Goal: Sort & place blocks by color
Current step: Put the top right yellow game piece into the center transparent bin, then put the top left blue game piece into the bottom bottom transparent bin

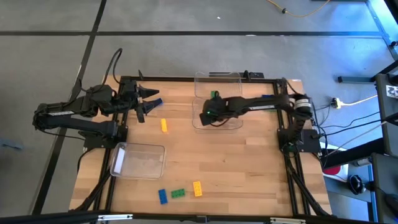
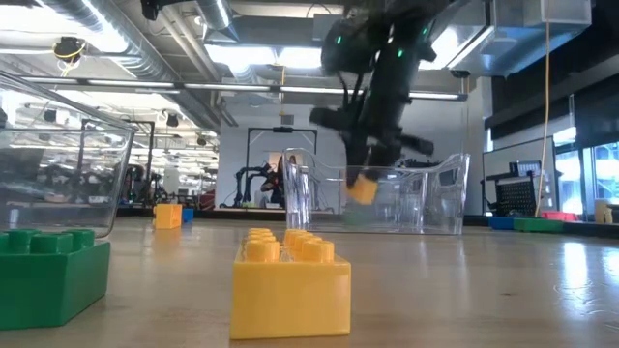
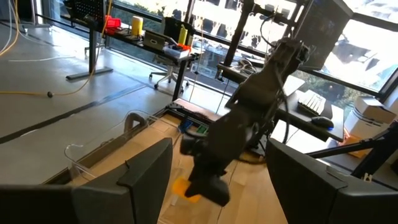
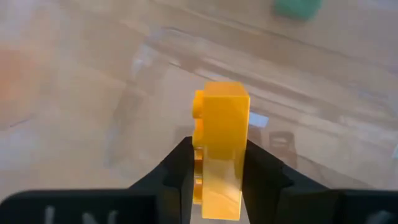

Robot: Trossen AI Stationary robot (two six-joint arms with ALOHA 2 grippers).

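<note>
My right gripper (image 1: 208,116) is shut on a yellow-orange block (image 4: 221,140) and hangs over the far clear bin (image 1: 235,77). A green block (image 1: 214,94) lies in another clear bin just beyond that one, also visible in the right wrist view (image 4: 297,7). My left gripper (image 1: 145,103) is open, raised at the table's far left, with a blue block (image 1: 154,101) by its fingertips. A yellow-orange block (image 1: 164,125) lies on the table near it. Blue (image 1: 163,196), green (image 1: 178,193) and yellow-orange (image 1: 198,188) blocks lie in a row at the near edge. My right gripper pinches the yellow-orange block by its studded top and its bottom between its two fingers (image 4: 180,171). The fingers come from above, pointing down. The block (image 2: 363,187) is lifted clear, level with the far bin's walls, its studs turned sideways.
A third clear bin (image 1: 153,147) stands at the near left. The table's middle and near right are bare wood. The right arm (image 3: 267,81) reaches across the far bin, in front of the left wrist camera. Black frame rails run along the table's edges.
</note>
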